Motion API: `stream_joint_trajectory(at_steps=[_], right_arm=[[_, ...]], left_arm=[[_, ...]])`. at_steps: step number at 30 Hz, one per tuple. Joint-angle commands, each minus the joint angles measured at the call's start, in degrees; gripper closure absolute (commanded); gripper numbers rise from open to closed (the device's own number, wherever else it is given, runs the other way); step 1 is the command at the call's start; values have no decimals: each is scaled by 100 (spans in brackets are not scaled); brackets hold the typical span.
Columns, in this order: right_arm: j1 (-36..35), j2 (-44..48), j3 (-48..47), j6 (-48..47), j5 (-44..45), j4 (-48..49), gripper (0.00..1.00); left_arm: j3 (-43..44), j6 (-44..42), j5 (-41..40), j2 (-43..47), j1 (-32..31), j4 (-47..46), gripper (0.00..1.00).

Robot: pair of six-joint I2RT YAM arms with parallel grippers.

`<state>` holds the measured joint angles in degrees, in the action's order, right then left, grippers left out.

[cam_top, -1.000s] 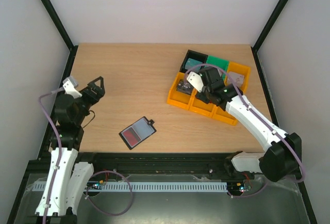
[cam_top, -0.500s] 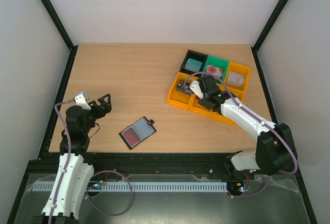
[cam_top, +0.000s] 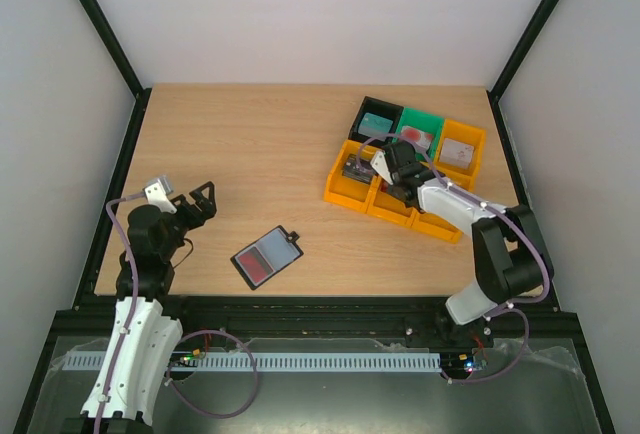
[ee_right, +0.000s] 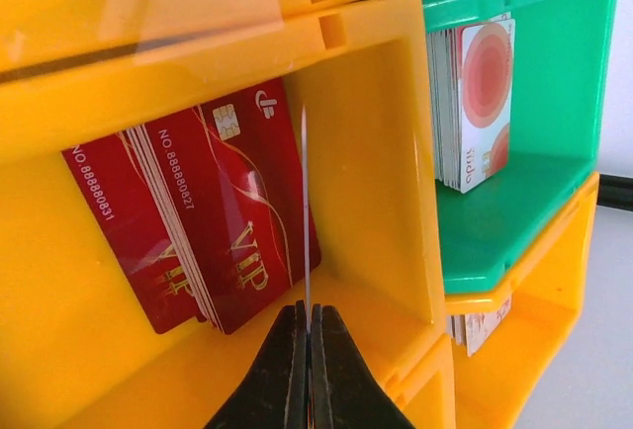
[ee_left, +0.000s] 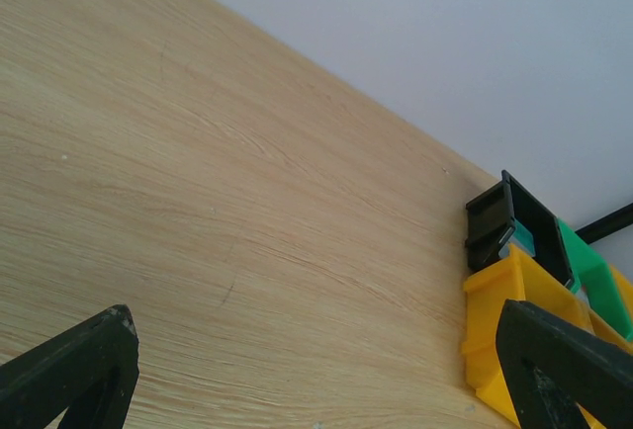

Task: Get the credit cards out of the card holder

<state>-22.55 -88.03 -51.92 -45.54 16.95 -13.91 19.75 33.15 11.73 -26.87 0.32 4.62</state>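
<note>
- Wooden table (cam_top: pixel 250 144), white walls (cam_top: pixel 300 14); card holder (cam_top: pixel 267 257) open near front edge, red card (cam_top: pixel 258 267) inside.
- Right gripper (ee_right: pixel 308 318) clenched on thin card (ee_right: pixel 306 202), edge-on over yellow bin (ee_right: pixel 381 152).
- Left gripper (ee_left: pixel 316 355) spread wide, empty.
- Best lowered beside red stack (ee_right: pixel 208 241) before letting go.

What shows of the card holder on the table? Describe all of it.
The card holder is a small flat black rectangle lying on the wooden table. It is turned diagonally and sits near the front edge, left of centre. Its upward face shows a grey panel beside a red one, framed in black. A little black tab sticks out at one far corner. Only the table touches it.
</note>
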Motion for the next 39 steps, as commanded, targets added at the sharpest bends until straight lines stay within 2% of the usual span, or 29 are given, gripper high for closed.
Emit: stream_joint_trajectory(at_steps=[1, 4, 5, 9, 11, 16, 20, 22, 24, 27, 33, 35, 39], right_arm=[[29, -256, -178, -171, 187, 328, 98], [31, -378, -160, -193, 172, 389, 96], [31, -387, -134, -192, 203, 455, 89], [33, -292, -157, -154, 98, 352, 49], [31, -161, -222, -111, -25, 99, 38], [35, 347, -209, -78, -283, -251, 24], [51, 630, -251, -6, -417, -393, 20], [57, 713, -461, 388, -602, -509, 19], [62, 803, -770, 1235, -986, -658, 17], [200, 797, -1135, 2820, -1544, -832, 22], [382, 388, -1303, 5577, -2126, -1216, 52], [382, 254, -1283, 6069, -2241, -1356, 62], [380, -168, -1202, 6574, -2241, -1724, 77]], left_arm=[[-32, -116, -61, -2, 47, -89, 1], [-59, -116, -73, -65, 56, -124, 1], [-59, -120, -83, -90, 56, -128, 1], [-67, -130, -83, -134, 72, -137, 1], [-75, -137, -66, -140, 80, -145, 1], [-98, -134, -50, -156, 100, -179, 1], [-111, -137, -31, -165, 100, -215, 1], [-115, -133, -31, -162, 101, -216, 1], [-129, -133, -38, -161, 107, -229, 1], [-131, -133, -39, -167, 109, -234, 1], [-127, -127, -21, -210, 109, -217, 1], [-125, -124, -17, -222, 113, -216, 1], [-128, -116, -22, -228, 109, -210, 1]])
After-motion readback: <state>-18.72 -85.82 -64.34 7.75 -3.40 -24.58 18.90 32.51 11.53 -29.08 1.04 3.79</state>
